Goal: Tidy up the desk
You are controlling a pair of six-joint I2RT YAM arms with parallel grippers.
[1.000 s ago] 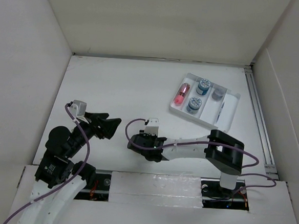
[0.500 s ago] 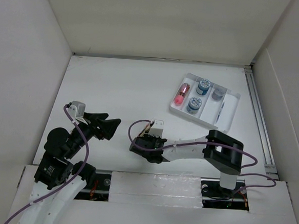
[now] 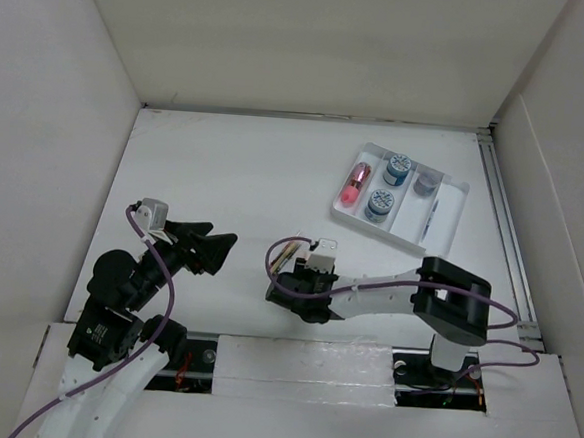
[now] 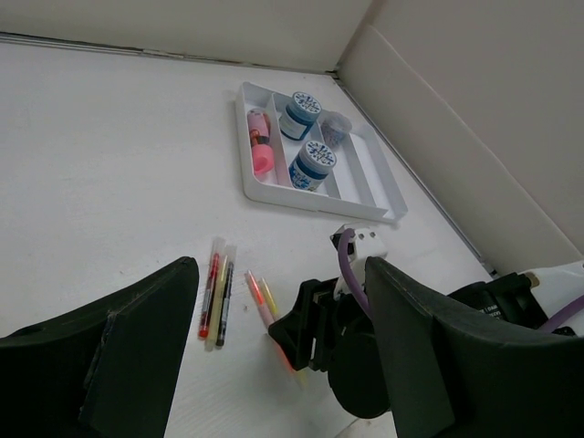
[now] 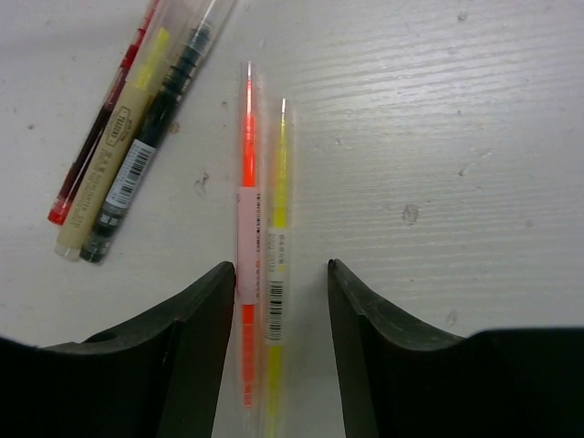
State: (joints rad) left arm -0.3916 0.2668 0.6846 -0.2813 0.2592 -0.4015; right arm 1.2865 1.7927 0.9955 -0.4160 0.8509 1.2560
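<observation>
Right tool (image 5: 274, 274) is part open, nothing gripped. Orange pen (image 5: 247, 173) and yellow pen (image 5: 280, 173) are straddled on the table (image 5: 438, 109), touching, long axes aligned with the fingers, square to the closing line. Left tool (image 4: 278, 310) is also open, judged farther off.

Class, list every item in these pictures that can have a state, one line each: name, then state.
left gripper, open, empty
right gripper, open, fingers astride the orange pen and yellow pen
orange pen, flat on the desk, not gripped
yellow pen, flat beside it, not gripped
three other pens, flat, side by side, untouched
blue-lidded jars, upright in the tray, lids on
pink marker, lying in the tray
</observation>
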